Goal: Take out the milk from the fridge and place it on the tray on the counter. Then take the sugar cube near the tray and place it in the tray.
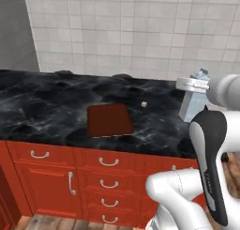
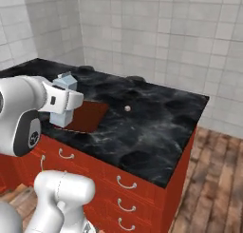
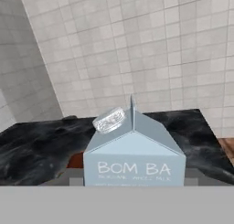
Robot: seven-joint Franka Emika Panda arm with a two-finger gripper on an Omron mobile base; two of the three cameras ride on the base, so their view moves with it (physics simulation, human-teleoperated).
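Note:
My gripper (image 1: 192,86) is shut on the milk (image 1: 193,104), a pale blue-grey gabled carton held upright in the air above the counter (image 1: 47,102). In the left base view the carton hangs to the right of the reddish-brown tray (image 1: 110,120), which lies flat near the counter's front edge. A tiny pale sugar cube (image 1: 144,103) rests on the black marble just beyond the tray's far right corner. The hand view looks over the milk (image 3: 135,150) and its clear cap toward the tiled wall. From the right base view, the milk (image 2: 64,101) sits in my gripper (image 2: 61,98) beside the tray (image 2: 90,115) and sugar cube (image 2: 126,108). The fridge is out of view.
Red cabinet drawers (image 1: 108,177) with silver handles run below the counter. A white tiled wall (image 1: 140,32) backs it, and a grey panel (image 1: 16,29) stands at the far left. The counter's right end (image 2: 199,103) drops to a wooden floor (image 2: 213,179).

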